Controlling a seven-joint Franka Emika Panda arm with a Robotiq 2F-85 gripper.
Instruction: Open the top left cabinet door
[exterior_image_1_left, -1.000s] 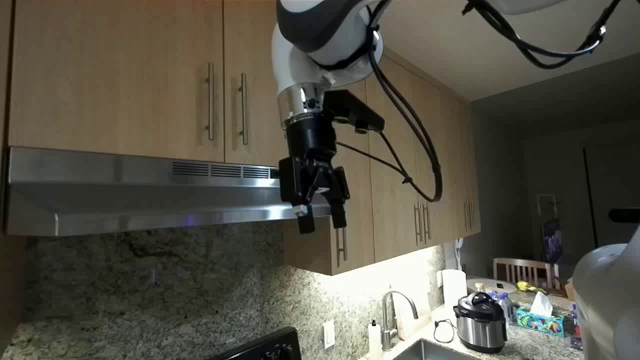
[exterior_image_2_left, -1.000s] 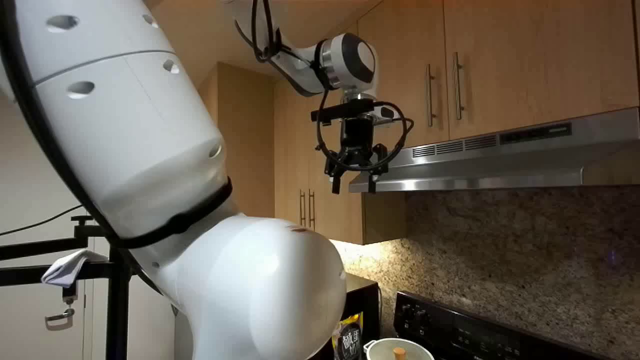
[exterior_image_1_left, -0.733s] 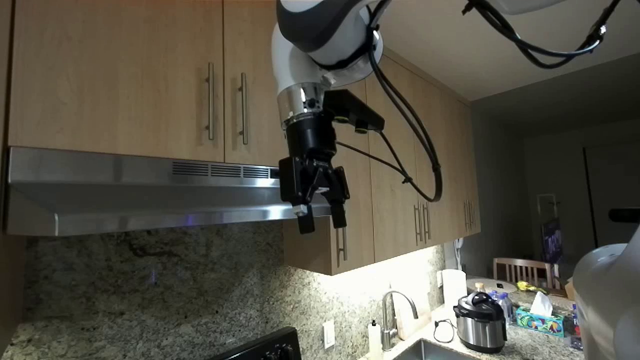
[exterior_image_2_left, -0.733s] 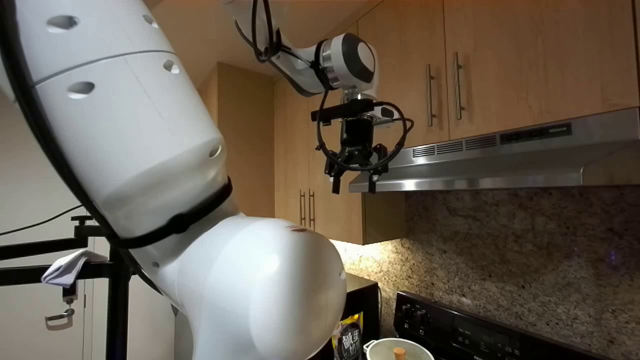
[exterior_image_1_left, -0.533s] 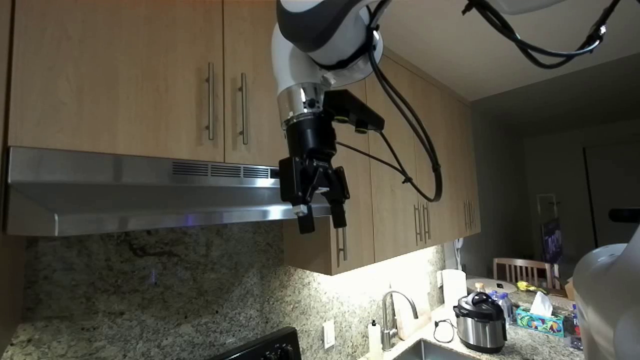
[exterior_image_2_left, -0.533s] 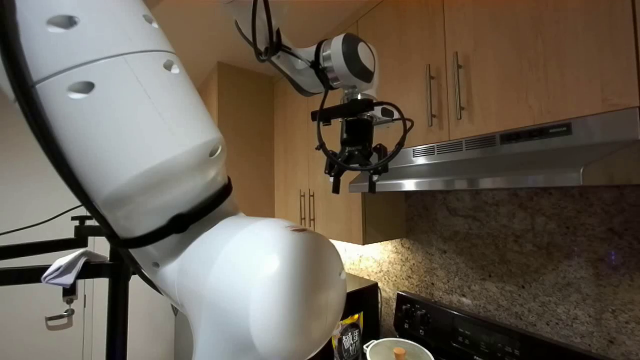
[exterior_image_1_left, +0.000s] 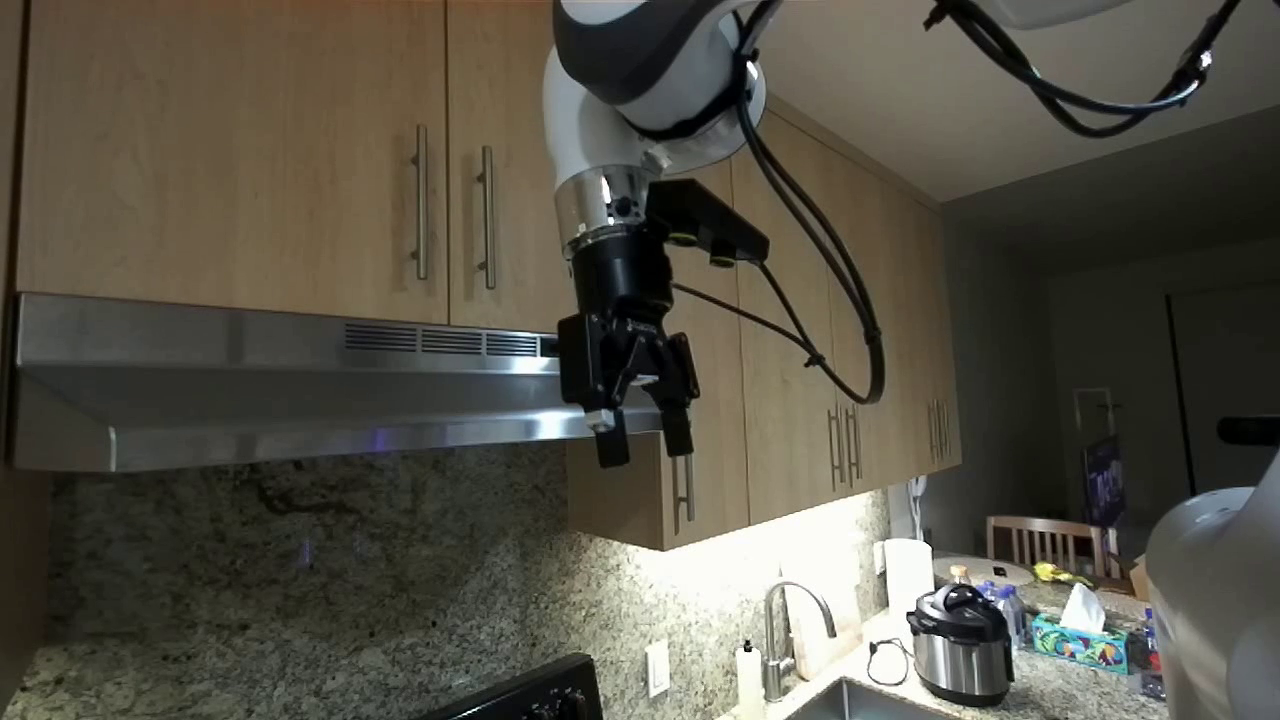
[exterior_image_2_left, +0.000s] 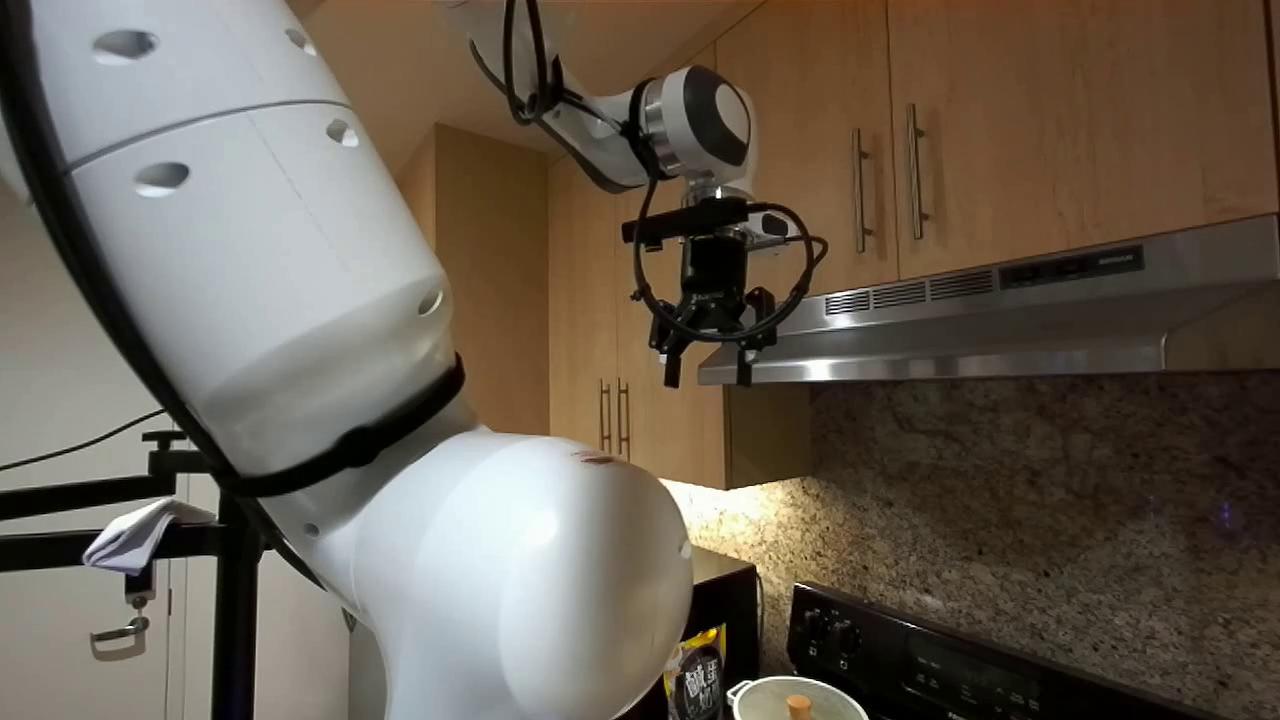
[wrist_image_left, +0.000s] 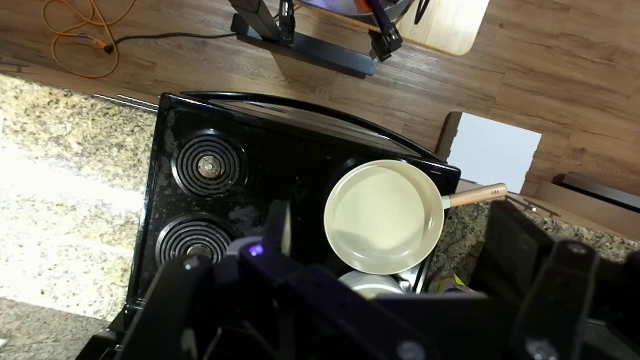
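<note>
The top left cabinet door (exterior_image_1_left: 230, 150) is light tan wood and closed above the hood. Its vertical silver bar handle (exterior_image_1_left: 421, 205) runs along its right edge. In an exterior view the door (exterior_image_2_left: 800, 90) is partly behind the arm, and its handle (exterior_image_2_left: 859, 190) shows. The door is out of the wrist view. My gripper (exterior_image_1_left: 645, 440) points down, open and empty. It is apart from the handle, lower and to its left in that view. In an exterior view the gripper (exterior_image_2_left: 708, 370) is lower and left of the handle. Its open fingers also show in the wrist view (wrist_image_left: 397, 222).
The matching door (exterior_image_2_left: 1080, 120) sits to the right. A steel range hood (exterior_image_1_left: 200, 335) juts out below both doors. Taller narrow doors (exterior_image_1_left: 785, 460) are farther along. A cream pan (wrist_image_left: 380, 215) stands on the black stove (wrist_image_left: 295, 150). A white pot (exterior_image_2_left: 760, 695) is nearby.
</note>
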